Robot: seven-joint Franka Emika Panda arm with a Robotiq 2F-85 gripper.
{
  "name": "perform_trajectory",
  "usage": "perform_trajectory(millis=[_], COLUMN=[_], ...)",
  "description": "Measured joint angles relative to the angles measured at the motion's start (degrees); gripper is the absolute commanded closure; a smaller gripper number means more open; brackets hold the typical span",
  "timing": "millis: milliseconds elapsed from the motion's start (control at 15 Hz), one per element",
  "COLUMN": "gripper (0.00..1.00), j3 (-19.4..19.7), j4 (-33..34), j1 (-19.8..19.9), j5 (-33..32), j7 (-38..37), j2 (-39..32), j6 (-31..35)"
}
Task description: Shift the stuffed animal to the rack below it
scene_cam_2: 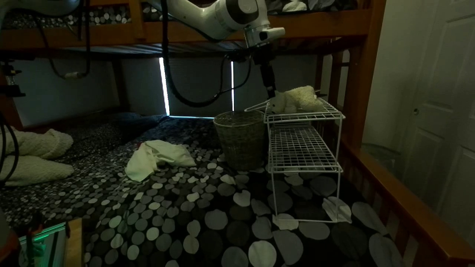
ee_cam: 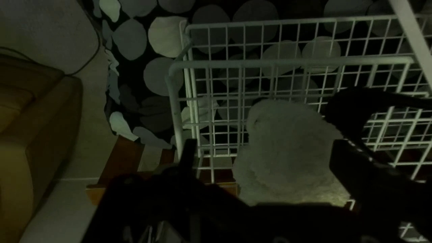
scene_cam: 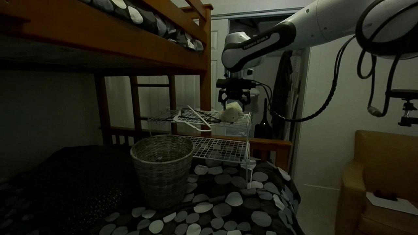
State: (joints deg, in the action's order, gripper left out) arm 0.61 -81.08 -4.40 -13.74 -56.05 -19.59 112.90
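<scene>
The stuffed animal, a cream plush (scene_cam: 231, 114), lies on the top shelf of the white wire rack (scene_cam_2: 304, 118). It also shows in an exterior view (scene_cam_2: 302, 99) and in the wrist view (ee_cam: 287, 152). The rack's lower shelf (scene_cam_2: 302, 150) is directly beneath and bare. My gripper (scene_cam: 234, 106) points down at the plush from above. In the wrist view its fingers (ee_cam: 263, 145) are apart on both sides of the plush. A gap shows at the left finger; the right finger overlaps the plush's edge, and contact there cannot be told.
A white hanger (scene_cam: 204, 121) and a dark hanger (ee_cam: 357, 104) lie on the top shelf beside the plush. A woven basket (scene_cam: 161, 176) stands next to the rack on the bed. The bunk's upper rail (scene_cam_2: 319, 26) and a bed post (scene_cam: 205, 94) are close by.
</scene>
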Motion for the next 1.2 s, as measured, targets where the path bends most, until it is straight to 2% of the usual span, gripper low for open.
perform_trajectory(millis=[133,200,267,867,933,1200], gripper=[0.00,0.17,0.27,0.95,0.99,0.99], j3=[0.95,1.36,1.71,3.42,3.59,4.09], j4=[0.76,1.17,1.61,5.24,5.44,5.78], j1=[-1.46,-2.10,-2.63,-5.30,-5.40,-5.47], j5=[-4.29,-5.86,-7.14,-10.19,-10.21,-10.22], j7=[-0.06,-0.11,-0.21,-1.28,-1.30,-1.41], j2=[-1.22,-1.82,-2.42,-5.57,-5.69,-5.95], j6=[0.00,0.00,0.00,0.01,0.00,-0.05])
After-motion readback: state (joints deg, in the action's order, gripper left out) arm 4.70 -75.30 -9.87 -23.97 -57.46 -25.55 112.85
